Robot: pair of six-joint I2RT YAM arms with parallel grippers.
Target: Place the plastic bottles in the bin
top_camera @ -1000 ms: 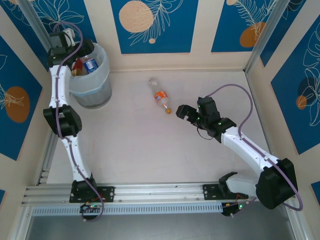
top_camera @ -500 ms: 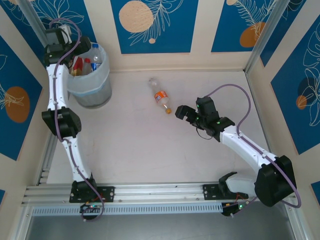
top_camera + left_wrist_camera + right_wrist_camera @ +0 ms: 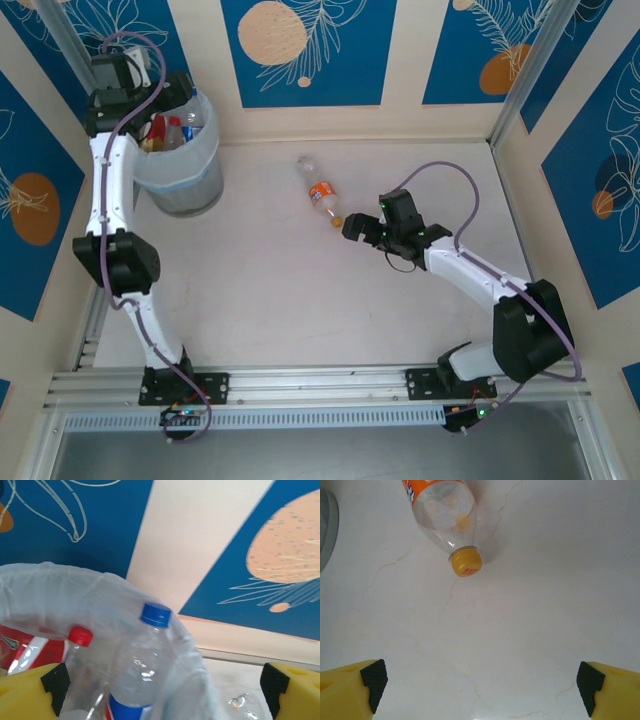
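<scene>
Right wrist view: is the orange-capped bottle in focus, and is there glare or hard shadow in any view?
Right wrist: orange-capped bottle sharp, with a soft shadow beside it; faint bright patch on the table at the bottom edge. Left wrist: blue-capped bottle clear, small highlights. Top external: even light, soft shadow at the foot of the bin.

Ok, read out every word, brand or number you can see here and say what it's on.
No text reads clearly.
Clear plastic bottle with orange label and orange cap, lying on the table: white lettering, cropped and blurred, unreadable.
Red-and-white label inside the bag-lined grey bin: blurred, unreadable.
Blue label on the blue-capped clear bottle: no print visible.
</scene>
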